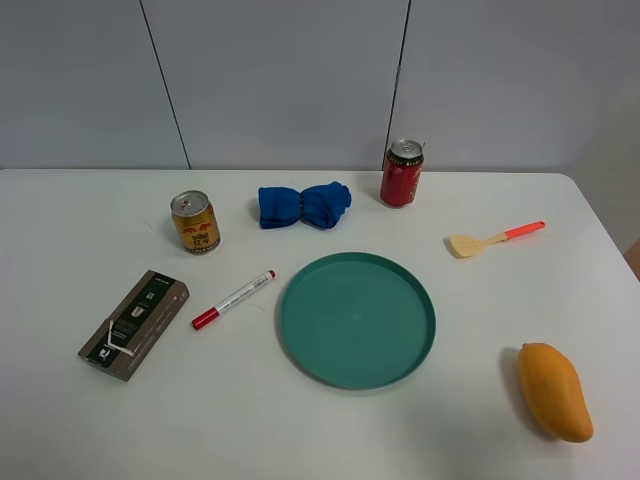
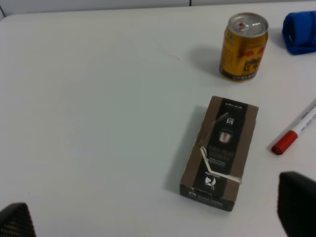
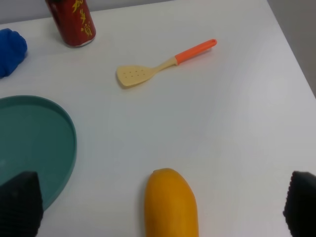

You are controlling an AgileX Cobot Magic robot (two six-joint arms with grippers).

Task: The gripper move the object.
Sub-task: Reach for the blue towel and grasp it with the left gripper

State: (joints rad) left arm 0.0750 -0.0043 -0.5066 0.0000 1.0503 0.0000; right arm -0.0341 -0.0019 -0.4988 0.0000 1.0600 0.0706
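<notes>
A white table holds a teal plate, an orange mango, a yellow spatula with an orange handle, a red can, a gold can, a blue cloth, a red-capped marker and a dark brown box. Neither gripper shows in the high view. My left gripper is open above the table, with the box just beyond its fingers. My right gripper is open, with the mango just beyond its fingers.
In the left wrist view the gold can lies beyond the box and the marker to the right of the box. In the right wrist view the plate rim, spatula and red can lie beyond the mango. The table's right edge is near the mango.
</notes>
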